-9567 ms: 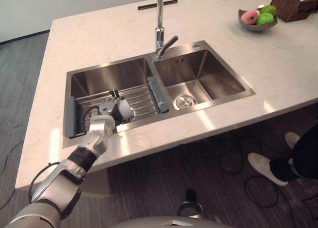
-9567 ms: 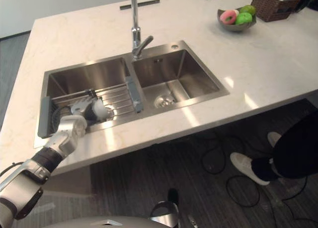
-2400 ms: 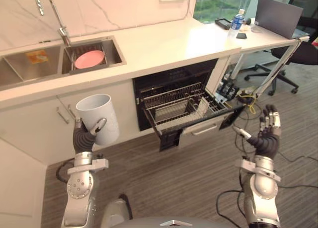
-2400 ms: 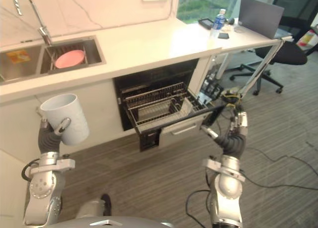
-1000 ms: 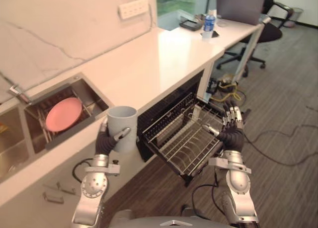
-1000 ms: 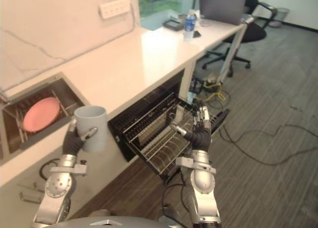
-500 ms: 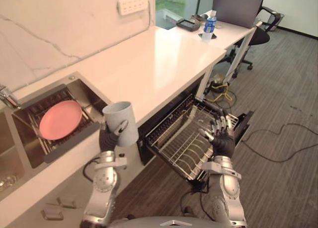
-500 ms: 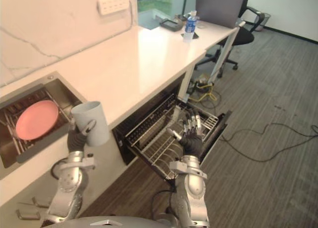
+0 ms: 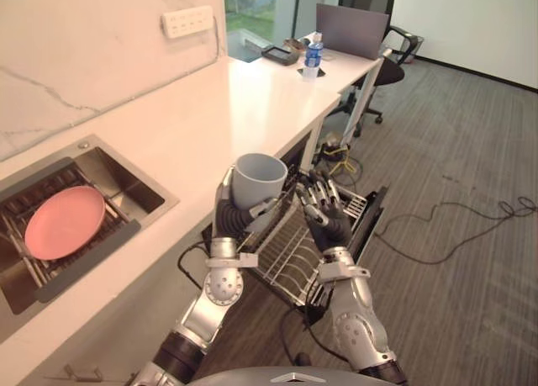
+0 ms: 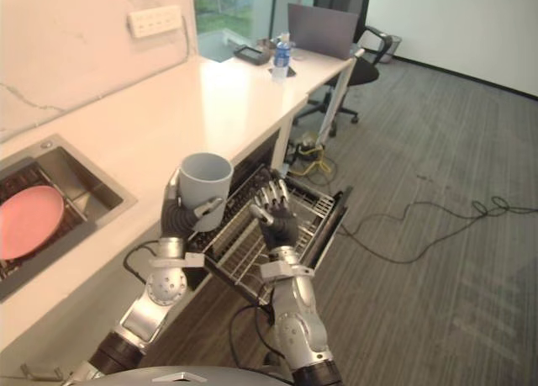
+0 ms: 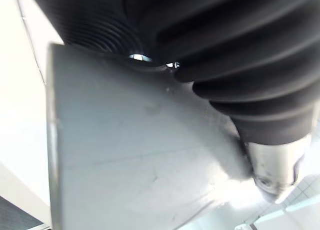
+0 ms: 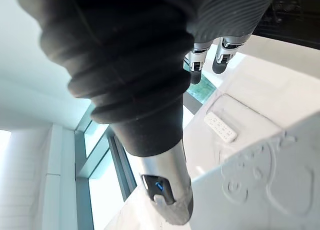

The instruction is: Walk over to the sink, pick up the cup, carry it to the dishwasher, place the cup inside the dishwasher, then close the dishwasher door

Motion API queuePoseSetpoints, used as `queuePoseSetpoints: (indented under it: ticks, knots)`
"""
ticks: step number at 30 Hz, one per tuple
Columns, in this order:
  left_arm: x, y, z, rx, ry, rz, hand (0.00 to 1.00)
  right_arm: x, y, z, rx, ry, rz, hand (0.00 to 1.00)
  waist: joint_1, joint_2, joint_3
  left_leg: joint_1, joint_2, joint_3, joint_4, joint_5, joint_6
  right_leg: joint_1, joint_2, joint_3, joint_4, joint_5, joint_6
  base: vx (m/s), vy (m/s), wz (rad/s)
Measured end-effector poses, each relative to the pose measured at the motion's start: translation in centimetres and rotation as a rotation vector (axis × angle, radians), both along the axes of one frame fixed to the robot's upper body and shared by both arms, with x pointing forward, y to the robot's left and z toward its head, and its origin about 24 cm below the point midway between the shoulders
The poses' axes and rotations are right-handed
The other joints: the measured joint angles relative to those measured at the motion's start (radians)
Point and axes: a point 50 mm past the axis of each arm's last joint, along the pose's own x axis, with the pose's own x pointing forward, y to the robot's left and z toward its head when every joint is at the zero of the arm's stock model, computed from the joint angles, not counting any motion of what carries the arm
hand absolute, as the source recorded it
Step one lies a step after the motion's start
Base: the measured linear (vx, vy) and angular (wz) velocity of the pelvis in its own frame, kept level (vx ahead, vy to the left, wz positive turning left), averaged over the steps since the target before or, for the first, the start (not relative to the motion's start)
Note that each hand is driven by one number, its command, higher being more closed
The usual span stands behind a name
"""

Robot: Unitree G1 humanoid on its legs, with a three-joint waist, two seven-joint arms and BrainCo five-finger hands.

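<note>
Left eye view is showing a pink plate (image 9: 63,222) lying in the sink (image 9: 164,203) at the far left of the worktop (image 9: 252,108). Right of it, the left hand (image 9: 231,222) is gripping the pale grey cup (image 9: 259,180), mouth up, close over the pulled-out dishwasher rack (image 9: 286,251). The right hand (image 9: 324,214) is hovering beside it, fingers spread, holding nothing. Pickup and carry are looking done. Setting the cup in the rack and closing the dishwasher door (image 9: 374,214) are remaining. The label on the distant bottle (image 9: 313,54) is proving too small to read.
</note>
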Motion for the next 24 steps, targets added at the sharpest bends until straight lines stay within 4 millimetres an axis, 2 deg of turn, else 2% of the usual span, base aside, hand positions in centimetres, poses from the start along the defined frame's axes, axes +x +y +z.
queuePoseSetpoints:
  ticks: [8, 15, 24]
  knots:
    - [-0.5, -1.8, -1.5, 0.252, -0.034, -0.043, 1.00, -0.1, 0.7, 0.8, 0.013, -0.007, 0.071, 0.00, -0.014, 0.002, -0.012, 0.000, 0.007, 0.028, 0.000, 0.000, -0.004, -0.020, 0.011, 0.028, 0.000, 0.008, -0.005, -0.03, -0.022, -0.11]
    - [0.2, -0.9, -2.6, 0.392, -0.049, 0.135, 1.00, -0.1, 1.1, 0.4, -0.024, 0.030, 0.133, 0.00, -0.021, -0.001, -0.023, 0.010, 0.008, 0.052, 0.000, 0.000, -0.004, -0.025, 0.013, 0.047, -0.001, 0.016, -0.006, -0.05, -0.019, -0.10]
    - [-0.3, -1.1, -3.4, 0.470, -0.077, 0.184, 1.00, -0.2, 1.6, 0.0, -0.097, 0.069, 0.125, 0.00, -0.022, -0.001, -0.026, 0.009, 0.014, 0.055, -0.001, 0.004, -0.009, -0.031, 0.018, 0.043, -0.001, 0.019, -0.011, -0.03, -0.016, -0.02]
